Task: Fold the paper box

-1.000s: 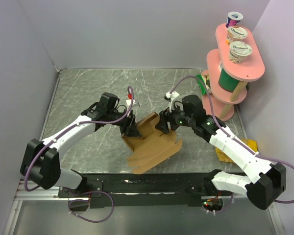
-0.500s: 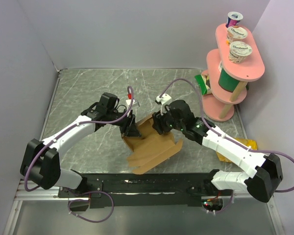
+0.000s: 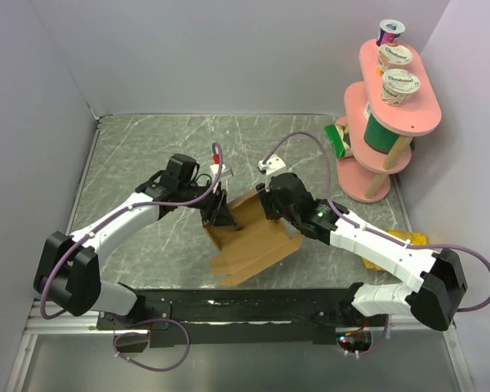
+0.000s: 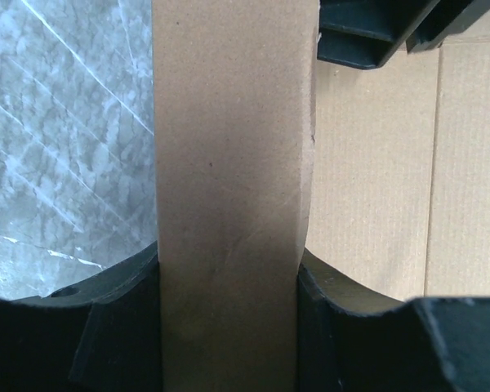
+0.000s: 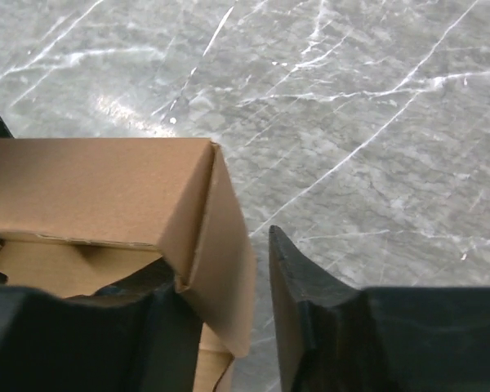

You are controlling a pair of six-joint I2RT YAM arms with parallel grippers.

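Above the counter [image 3: 131, 155], the half-formed paper box [image 3: 253, 241] is held up between the arms. The left jaws are clamping one wall; the right jaws are straddling a corner flap, unclenched, likely needing to pinch before folding it inward.

You've got the paper box [image 3: 253, 241] above mid-table [image 3: 139, 151], your left gripper [image 3: 220, 217] on its left flap, your right gripper [image 3: 271, 209] straddling its far right wall, tiered stand [image 3: 374, 143] far right behind, cups [image 3: 400, 86] on its top shelf.
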